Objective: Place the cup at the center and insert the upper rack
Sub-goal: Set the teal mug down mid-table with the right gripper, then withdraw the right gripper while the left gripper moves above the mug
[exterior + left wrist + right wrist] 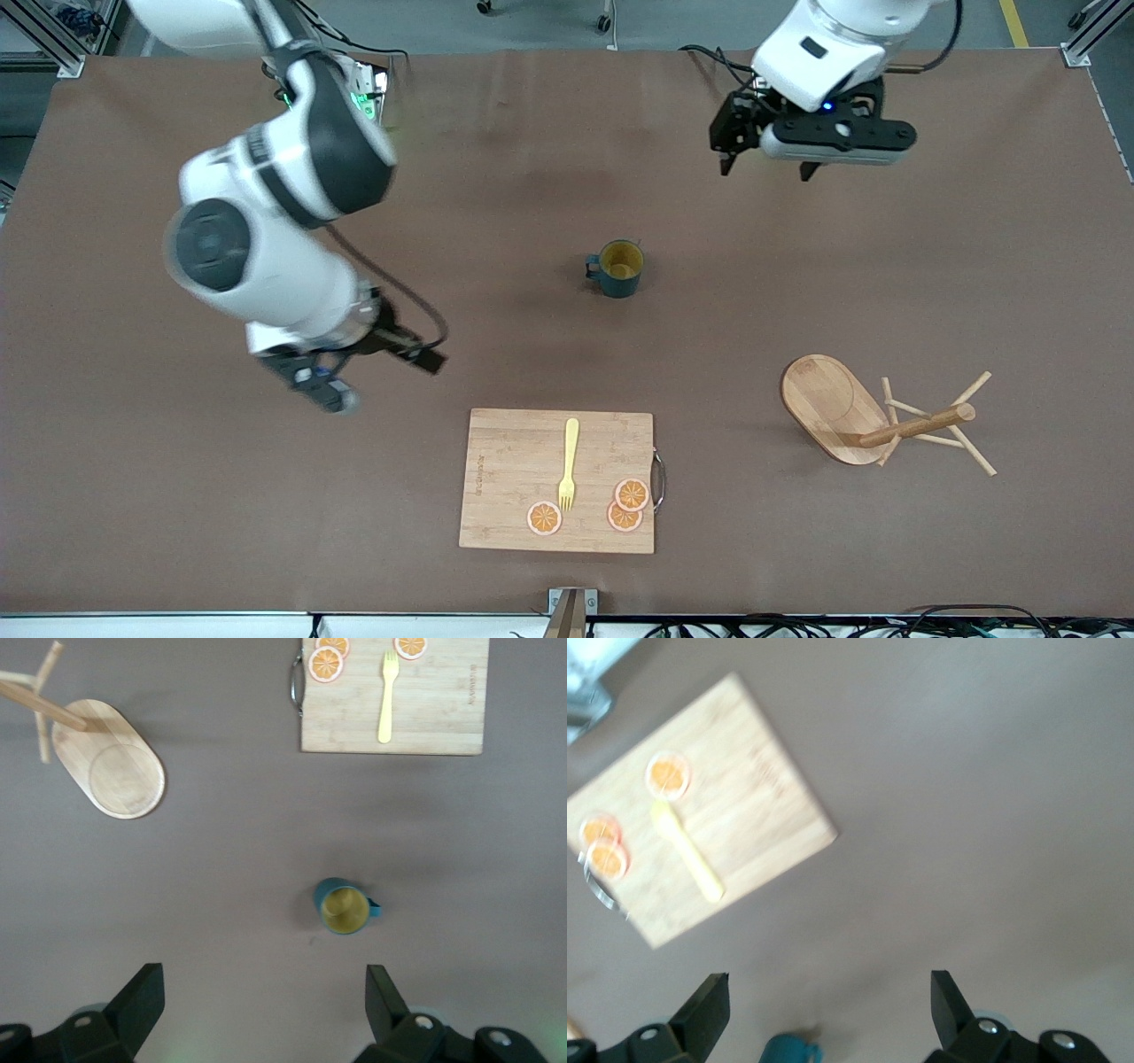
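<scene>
I read the left gripper [769, 165] as spread wide and empty, hanging over bare brown table [974, 266] near its own arm's base. The small dark teal mug with the yellow interior [617, 268] stands upright near the table's middle, well apart from that gripper and nearer to the front camera.

I read the right gripper [323, 390] as likewise wide apart and holding nothing, in the air over the table toward the right arm's end.

The light wooden mug tree with the oval base [873, 416] stands upright toward the left arm's end.

The rectangular bamboo cutting board [514, 478] carries a yellow fork [568, 462] and three orange slices [625, 505].
</scene>
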{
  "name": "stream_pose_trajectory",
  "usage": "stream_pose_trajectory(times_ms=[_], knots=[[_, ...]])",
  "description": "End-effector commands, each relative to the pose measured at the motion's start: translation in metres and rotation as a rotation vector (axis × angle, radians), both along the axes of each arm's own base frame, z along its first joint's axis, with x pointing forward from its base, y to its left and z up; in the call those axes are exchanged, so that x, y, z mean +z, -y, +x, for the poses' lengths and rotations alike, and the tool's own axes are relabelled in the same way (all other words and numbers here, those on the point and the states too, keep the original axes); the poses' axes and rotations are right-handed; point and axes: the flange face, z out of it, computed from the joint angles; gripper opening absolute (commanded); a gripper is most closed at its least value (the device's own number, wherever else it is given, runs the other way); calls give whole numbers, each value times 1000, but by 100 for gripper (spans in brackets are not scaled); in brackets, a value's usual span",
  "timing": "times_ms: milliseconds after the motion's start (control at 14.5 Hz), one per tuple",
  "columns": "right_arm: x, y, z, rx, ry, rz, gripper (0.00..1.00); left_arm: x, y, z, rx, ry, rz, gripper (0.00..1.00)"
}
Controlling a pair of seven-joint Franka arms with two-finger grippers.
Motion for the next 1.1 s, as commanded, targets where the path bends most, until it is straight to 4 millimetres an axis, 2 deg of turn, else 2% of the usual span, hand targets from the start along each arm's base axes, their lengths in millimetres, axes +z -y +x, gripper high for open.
stream_pose_trajectory(times_ms=[0,69,275,481,619,756,894,1032], knots=[[17,71,9,48,18,1,100,-4,37,-20,33,19,-21,100],[23,105,14,96,41,-7,100,-12,53,-25,31,20,-14,100],[31,190,16,179,27,-14,100,-43,117,-51,50,61,33,100],[64,268,0,297,98,-7,100,-74,170,-76,82,89,28,100],[83,325,-12,392,146,-32,100,-87,193,-87,107,78,-7,100],[108,358,-31,409,176,-40,100,-103,214,-102,94,57,-15,100],[117,364,-54,397,172,-30,100,-133,236,-119,81,82,32,100],[121,355,-65,414,165,-74,100,-169,254,-141,98,128,81,100]])
